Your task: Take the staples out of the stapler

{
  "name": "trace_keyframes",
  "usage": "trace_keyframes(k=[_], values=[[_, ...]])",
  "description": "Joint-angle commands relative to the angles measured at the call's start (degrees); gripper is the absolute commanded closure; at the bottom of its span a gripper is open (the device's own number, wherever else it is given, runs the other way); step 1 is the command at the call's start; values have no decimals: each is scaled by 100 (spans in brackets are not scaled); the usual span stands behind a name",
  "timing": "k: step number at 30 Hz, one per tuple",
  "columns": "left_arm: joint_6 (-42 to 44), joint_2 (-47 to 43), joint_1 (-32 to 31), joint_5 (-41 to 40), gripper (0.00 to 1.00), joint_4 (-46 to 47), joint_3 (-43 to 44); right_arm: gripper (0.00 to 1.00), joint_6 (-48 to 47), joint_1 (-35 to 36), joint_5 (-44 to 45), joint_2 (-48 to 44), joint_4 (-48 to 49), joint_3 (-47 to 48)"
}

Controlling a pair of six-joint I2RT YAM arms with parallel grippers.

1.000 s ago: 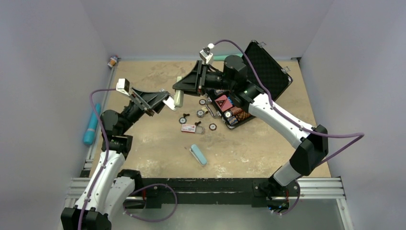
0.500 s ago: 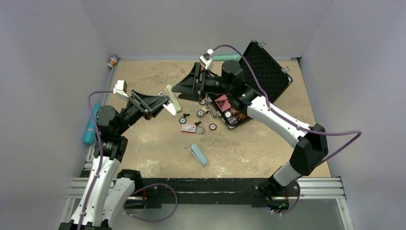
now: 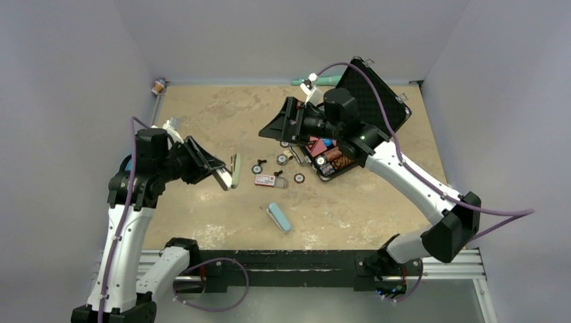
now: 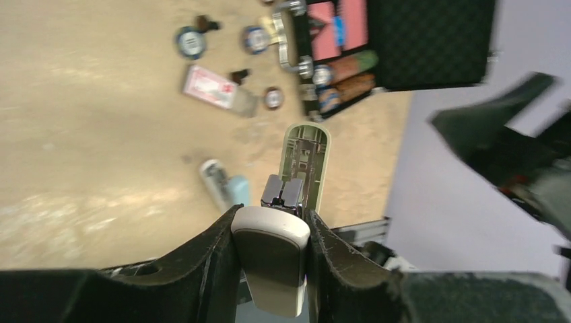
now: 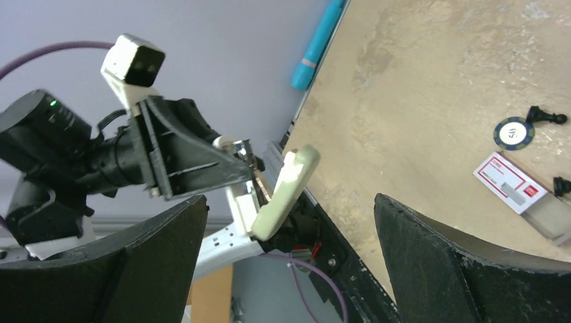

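My left gripper (image 3: 225, 176) is shut on the stapler (image 3: 236, 171), a pale greenish-white one held up over the left half of the table. In the left wrist view the fingers (image 4: 215, 249) clamp its rounded rear body (image 4: 271, 259). Its lid (image 4: 306, 158) is hinged open and points away, showing a silvery inner channel and a shiny metal block at the hinge. No loose staples show. My right gripper (image 3: 273, 128) hangs wide open farther back and to the right, apart from the stapler. The right wrist view looks at the stapler (image 5: 286, 192) from a distance, between its spread fingers (image 5: 161, 242).
A small light-blue oblong item (image 3: 279, 217) lies near the front middle. Poker chips (image 3: 282, 159), a red-and-white card box (image 3: 266, 180) and small black pieces lie at the centre. An open black case (image 3: 377, 101) stands at the back right, with a teal pen (image 3: 323, 80) behind it.
The right gripper let go of the stapler, opened wide and drew back to the right. The left arm swung the stapler down and toward the near left.
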Motion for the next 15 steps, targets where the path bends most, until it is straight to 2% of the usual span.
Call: trace_keyframes(k=[1, 5, 11, 15], values=[[1313, 238, 31, -1119, 100, -1800, 285, 1, -367, 3, 277, -337, -131, -281], [1562, 321, 31, -1529, 100, -1971, 144, 6, -355, 9, 161, -304, 10, -454], [1802, 525, 28, -1517, 100, -1478, -247, 29, -467, 151, 4, 129, 94, -253], [1936, 841, 29, -1428, 100, -1109, -335, 44, -347, 409, -176, 894, 170, 183]])
